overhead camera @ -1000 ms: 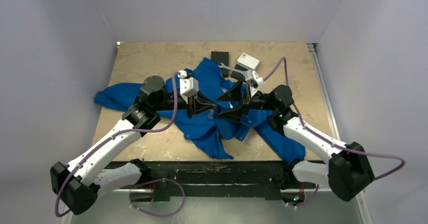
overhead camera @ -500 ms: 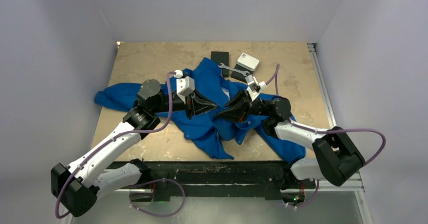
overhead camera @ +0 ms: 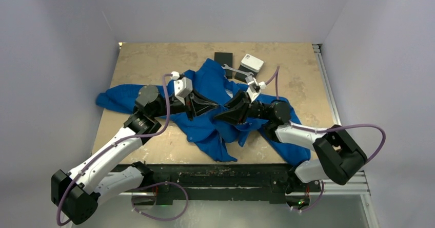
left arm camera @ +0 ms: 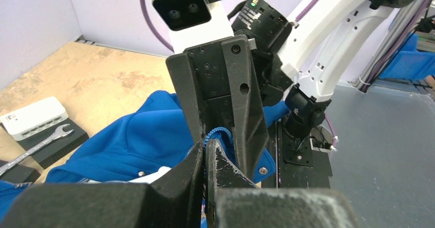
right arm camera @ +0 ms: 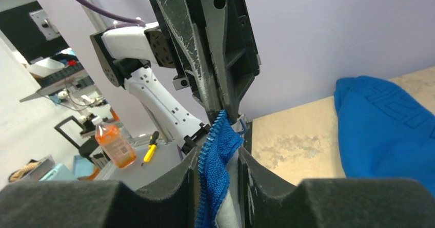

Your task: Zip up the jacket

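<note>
Blue jacket (overhead camera: 205,133) lies rumpled across the middle of the worktop (overhead camera: 149,58). Above it the two hands meet tip to tip. The left hand (left arm camera: 206,158) is pinched tight on the jacket's toothed zipper edge (right arm camera: 213,151), and the right hand (right arm camera: 218,169) is closing on the same raised strip right beside it.
</note>
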### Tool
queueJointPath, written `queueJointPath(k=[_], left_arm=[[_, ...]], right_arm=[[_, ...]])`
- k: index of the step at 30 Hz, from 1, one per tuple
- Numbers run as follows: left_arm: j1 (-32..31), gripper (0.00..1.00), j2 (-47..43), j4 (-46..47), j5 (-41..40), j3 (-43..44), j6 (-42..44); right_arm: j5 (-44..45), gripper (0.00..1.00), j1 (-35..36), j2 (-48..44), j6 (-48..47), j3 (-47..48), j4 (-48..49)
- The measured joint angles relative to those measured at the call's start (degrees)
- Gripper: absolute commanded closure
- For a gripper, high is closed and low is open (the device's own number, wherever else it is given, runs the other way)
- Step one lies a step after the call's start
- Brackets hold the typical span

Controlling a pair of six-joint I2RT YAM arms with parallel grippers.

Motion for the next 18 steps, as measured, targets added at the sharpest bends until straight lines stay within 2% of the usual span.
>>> queueJointPath(k=[2, 3, 7, 11, 18], left_arm=[[0.3, 1.0, -0.6, 0.4, -0.7, -0.3, -0.4], [0.6, 1.0, -0.9, 0.7, -1.2, -0.5, -0.7], [1.2, 1.0, -1.5, 2.2, -2.1, -0.6, -1.7], [1.4, 0.79, -1.6, 1.9, -2.0, -0.6, -1.7], [2.0, 0.67, -1.7, -6.7, 2.5, 3.0, 5.5]], right_arm=[[2.7, 0.95, 1.8, -1.5, -4.1, 0.6, -4.5], [4.1, 1.0, 2.6, -2.5, -6.3, 1.0, -7.4], [8.5, 1.0, 3.7, -7.3, -13.0, 1.9, -17.7], [9.1, 1.0, 3.7, -12.7, -22.5, 5.4, -35.0], [4.5, 1.0, 3.7, -15.7, -43.2, 20.0, -70.2]])
